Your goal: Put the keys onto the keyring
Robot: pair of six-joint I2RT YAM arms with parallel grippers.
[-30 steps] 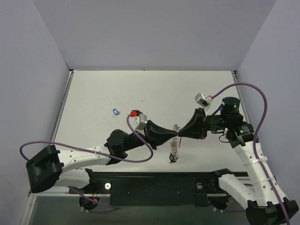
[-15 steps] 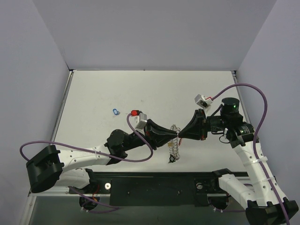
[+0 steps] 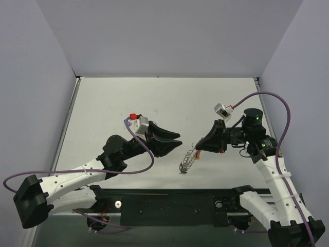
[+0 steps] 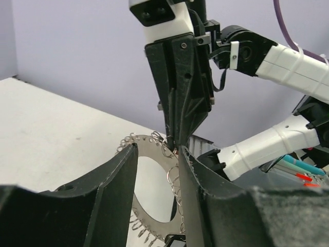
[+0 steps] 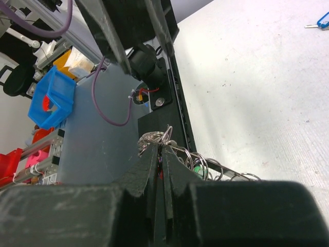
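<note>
Near edge: black mounting rail carrying both arm bases runs along the table front. Just past it, near centre, hangs the large flat silver-grey metal keyring. It is edge-on to the top camera and tilted, with its low end to the left; can't tell if it touches the white tabletop. Right gripper is pinched tight on the keyring's top rim. In the right wrist view its fingers are pressed together with wire loops poking out beside them. Left gripper sits just left of the ring and apart from it, fingers parted to a medium gap, gripping nothing. In its wrist view the ring plate shows through that gap.

Open room: the far half of the table is open up to the lilac walls, and there is a free strip at right. The left side is taken by the left arm and its purple cable.

Hard to see: small green key tag at the ring's low end is tiny, key itself unreadable. Small blue-tagged key lies on the table, cut by the right wrist frame corner; from above it is mostly behind the left wrist camera and cable.

A second ago the left gripper was closed, tip to tip with the right one at the ring. It has since pulled back left and opened, and the left arm has swung toward the lower left. The ring's low end has swung left. The right gripper has barely shifted. The blue key was then in plain sight from above.
</note>
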